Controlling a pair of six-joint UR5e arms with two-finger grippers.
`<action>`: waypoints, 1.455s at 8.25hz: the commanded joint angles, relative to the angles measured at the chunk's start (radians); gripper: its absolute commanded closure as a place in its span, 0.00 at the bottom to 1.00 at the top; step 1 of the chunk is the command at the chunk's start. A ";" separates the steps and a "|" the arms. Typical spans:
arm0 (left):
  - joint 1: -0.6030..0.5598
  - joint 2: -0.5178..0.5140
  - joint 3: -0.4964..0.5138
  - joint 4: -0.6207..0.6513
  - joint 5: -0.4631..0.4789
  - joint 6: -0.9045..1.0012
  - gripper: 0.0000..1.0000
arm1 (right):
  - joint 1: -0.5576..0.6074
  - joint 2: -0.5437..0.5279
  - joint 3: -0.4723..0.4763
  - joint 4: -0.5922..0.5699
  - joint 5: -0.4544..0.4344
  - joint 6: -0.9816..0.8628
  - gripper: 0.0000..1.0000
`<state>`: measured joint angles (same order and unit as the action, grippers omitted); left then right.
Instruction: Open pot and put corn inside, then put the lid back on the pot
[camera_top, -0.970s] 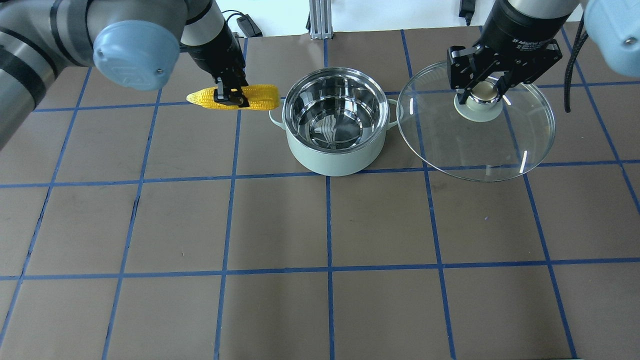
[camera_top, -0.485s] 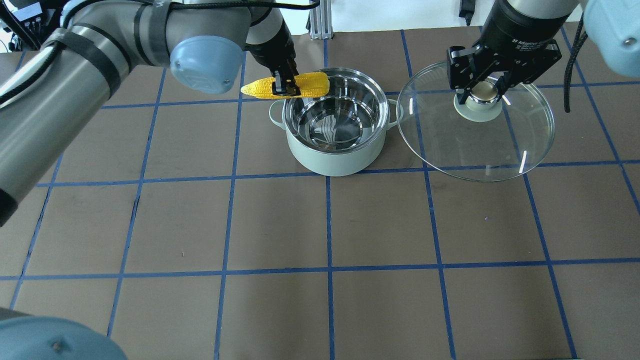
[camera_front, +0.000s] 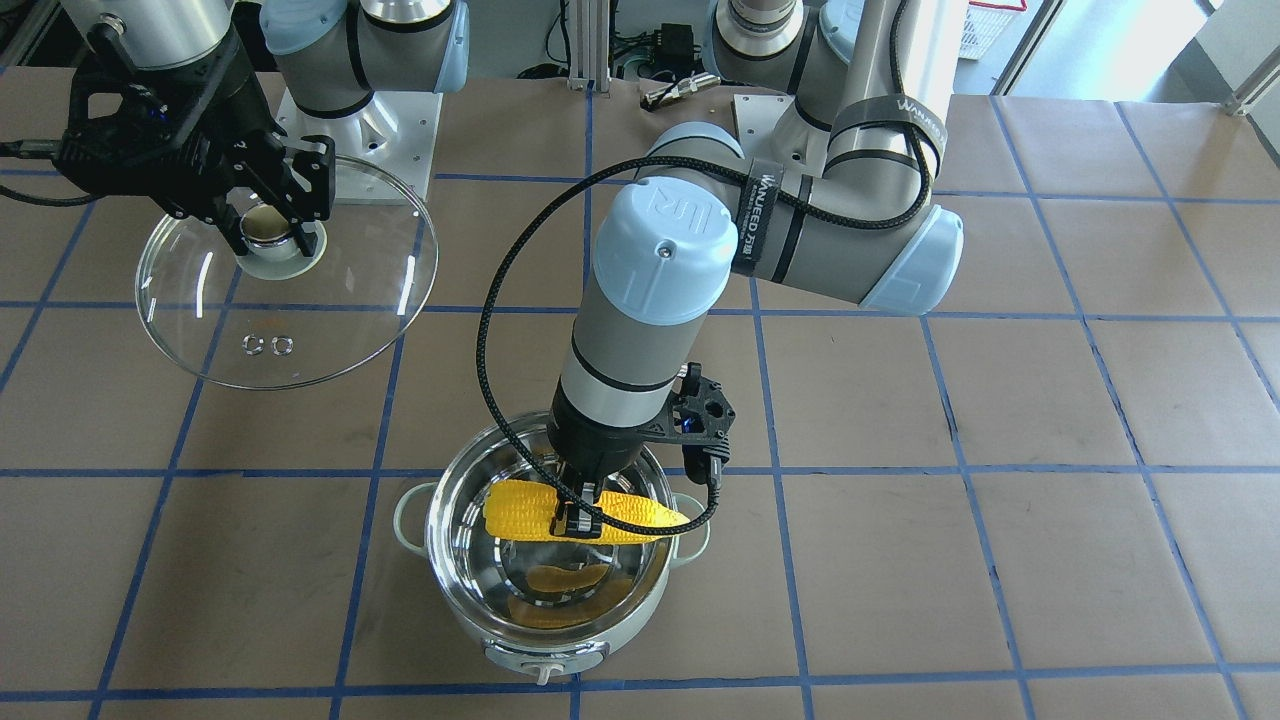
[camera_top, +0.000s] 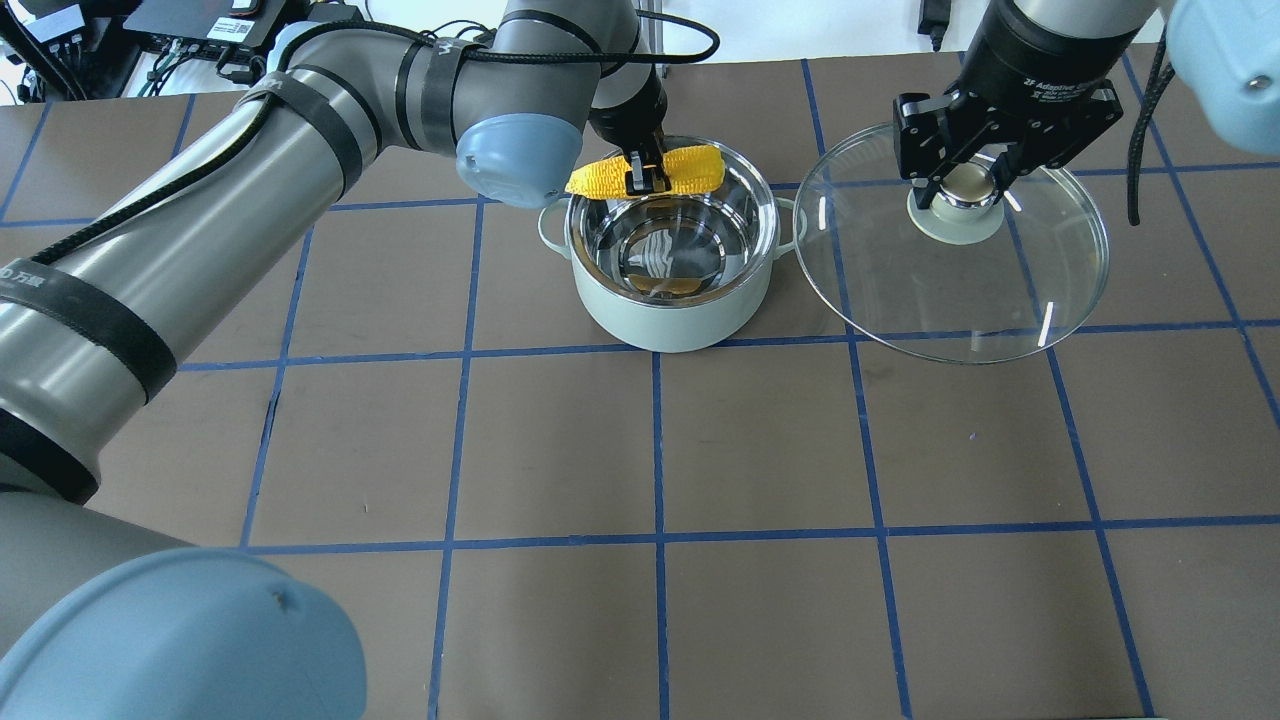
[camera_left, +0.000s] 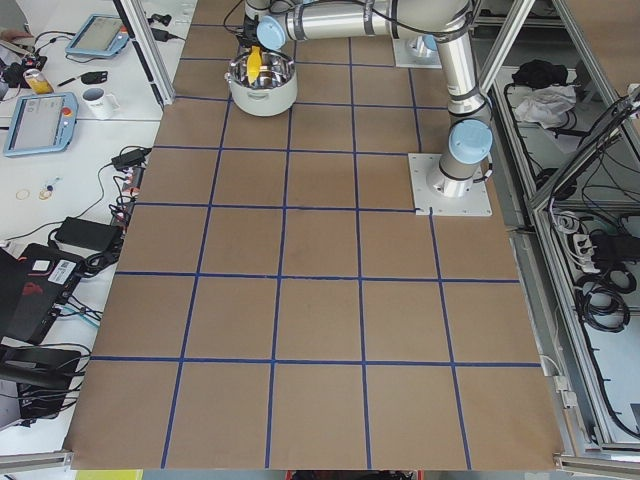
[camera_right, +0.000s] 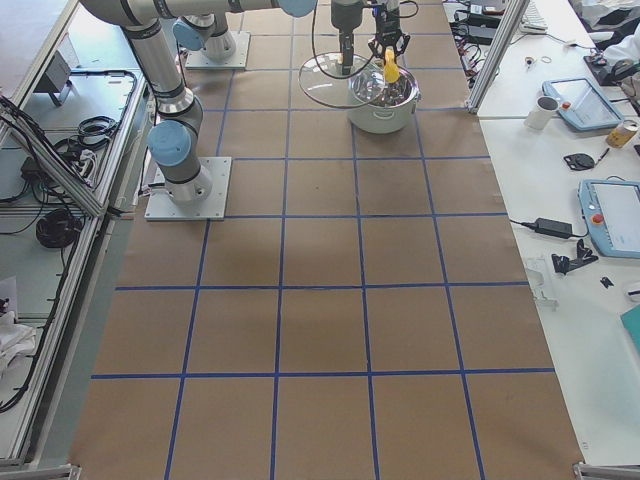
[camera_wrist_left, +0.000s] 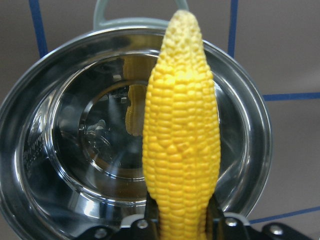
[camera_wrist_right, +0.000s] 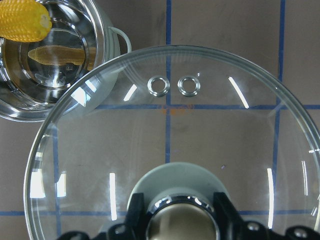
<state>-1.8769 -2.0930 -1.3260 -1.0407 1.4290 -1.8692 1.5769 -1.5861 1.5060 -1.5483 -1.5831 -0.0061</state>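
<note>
The mint-green pot (camera_top: 668, 310) stands open, its steel inside bare, also in the front view (camera_front: 450, 590) and the left wrist view (camera_wrist_left: 65, 150). My left gripper (camera_top: 645, 180) is shut on the yellow corn (camera_top: 690, 170) and holds it level above the pot's mouth; it also shows in the front view (camera_front: 520, 515) and the left wrist view (camera_wrist_left: 180, 145). My right gripper (camera_top: 968, 185) is shut on the knob of the clear glass lid (camera_top: 960, 290), which is held beside the pot on its right, also in the front view (camera_front: 330, 290) and the right wrist view (camera_wrist_right: 200, 135).
The table (camera_top: 660, 450) is brown paper with a blue tape grid. My left arm (camera_top: 250, 200) reaches across its back left part. Desks with tablets and mugs (camera_left: 90, 100) stand beyond the table's far edge.
My left gripper has carried the corn rightward, from left of the pot to over the pot's mouth. The right gripper and the lid have not moved.
</note>
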 joint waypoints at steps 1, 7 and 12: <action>-0.004 -0.015 -0.006 0.004 -0.005 -0.005 1.00 | 0.000 0.000 0.000 0.001 0.002 0.000 0.60; -0.008 -0.038 -0.009 0.007 -0.001 -0.018 0.89 | 0.002 0.000 0.000 0.001 0.002 0.000 0.60; -0.033 -0.039 -0.009 0.007 0.046 -0.041 0.39 | 0.002 0.000 0.000 0.001 0.002 0.000 0.61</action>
<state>-1.9010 -2.1321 -1.3341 -1.0339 1.4436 -1.9090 1.5785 -1.5861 1.5064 -1.5478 -1.5816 -0.0059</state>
